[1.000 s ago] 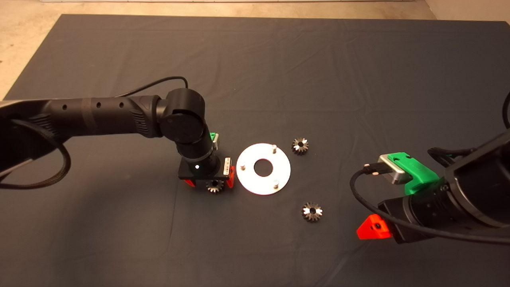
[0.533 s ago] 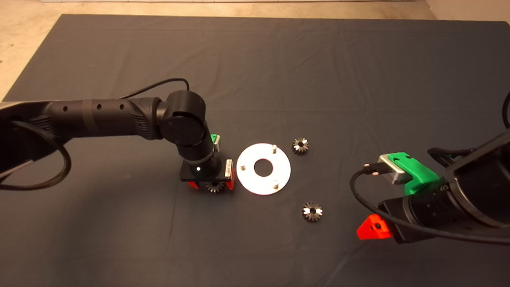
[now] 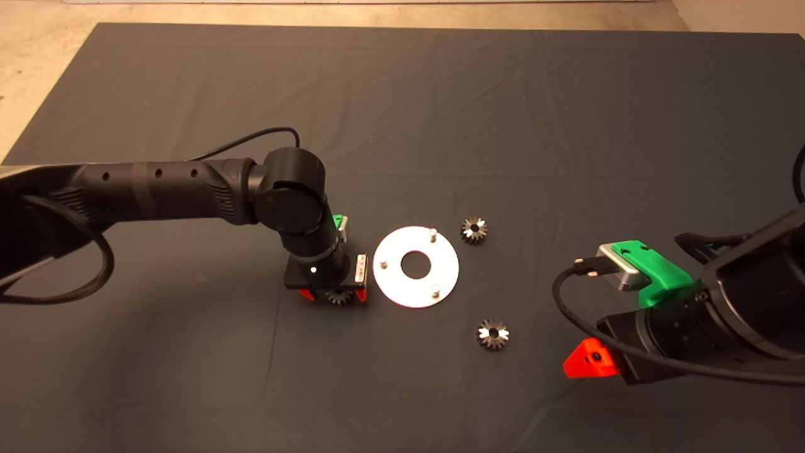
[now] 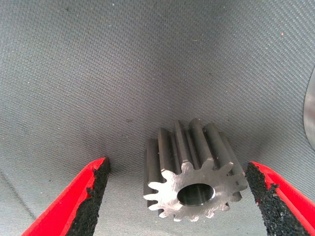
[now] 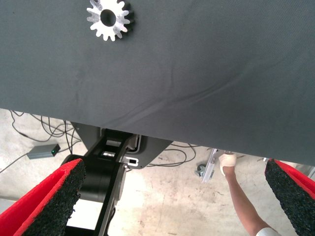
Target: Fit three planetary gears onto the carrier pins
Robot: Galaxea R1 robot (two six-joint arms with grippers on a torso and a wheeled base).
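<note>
Three planetary gears lie on the mat. One gear (image 3: 340, 296) (image 4: 194, 177) rests flat between the fingers of my left gripper (image 3: 333, 294) (image 4: 177, 172), which is open and straddles it without touching; the gear sits closer to one pad (image 4: 261, 196). The others, a gear (image 3: 473, 229) beyond the disc's far right and a gear (image 3: 493, 334) (image 5: 109, 18) to its near right, lie free. The shiny disc (image 3: 402, 286) holds three bare carrier pins (image 3: 381, 262), (image 3: 433, 234), (image 3: 435, 289). My right gripper (image 3: 588, 360) (image 5: 172, 182) waits open at the lower right.
The disc's edge (image 4: 310, 113) shows just beside the left gripper. Past the mat's edge the right wrist view shows the floor with cables, a dark stand (image 5: 106, 162) and a person's leg with a white shoe (image 5: 236, 191).
The left gripper has partly closed over the gear beside the disc, which now shows less beneath it. The right arm, disc and other gears have not moved.
</note>
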